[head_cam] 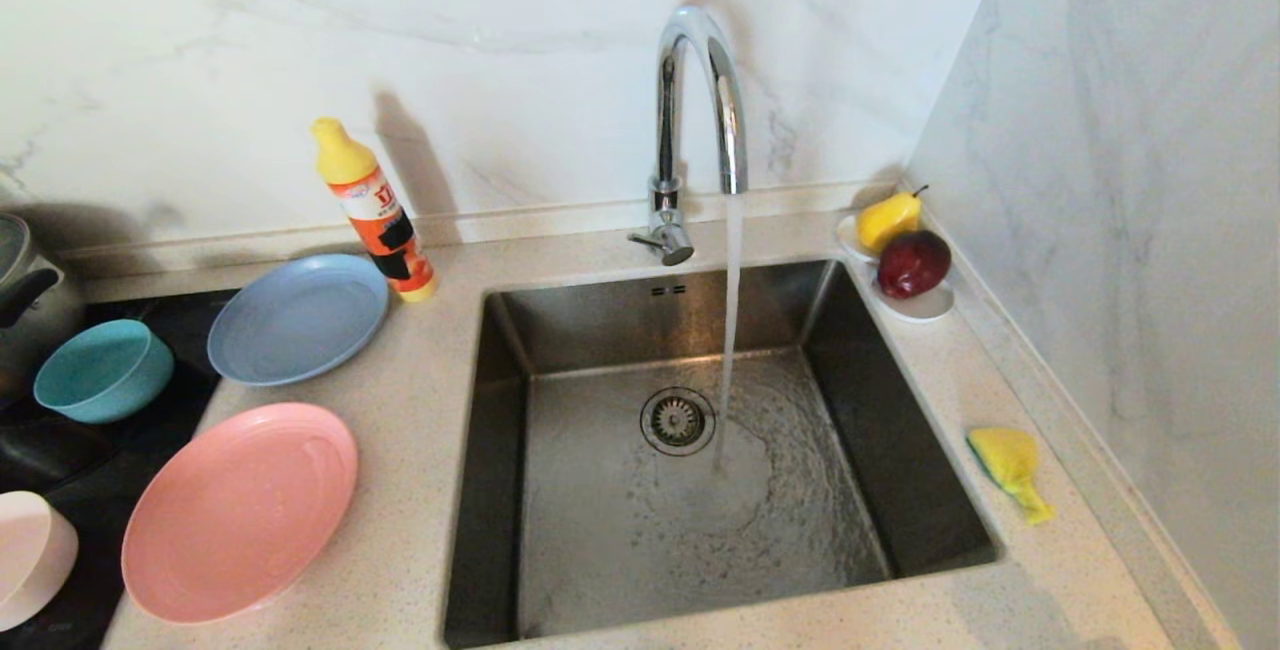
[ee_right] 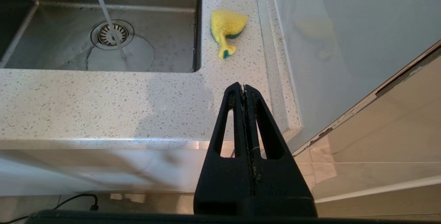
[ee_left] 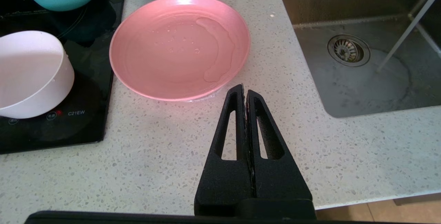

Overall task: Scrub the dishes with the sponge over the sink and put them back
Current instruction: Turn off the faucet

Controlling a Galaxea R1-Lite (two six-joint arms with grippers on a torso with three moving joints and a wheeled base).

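Yellow sponge lies right of the running sink, plates and bowls wait left, so each empty, pressed-together gripper, left and right, hangs nearest its own pickup.

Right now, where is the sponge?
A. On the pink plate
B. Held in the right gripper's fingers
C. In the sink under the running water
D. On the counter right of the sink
D: the sponge lies crumpled on the counter right of the sink, untouched.
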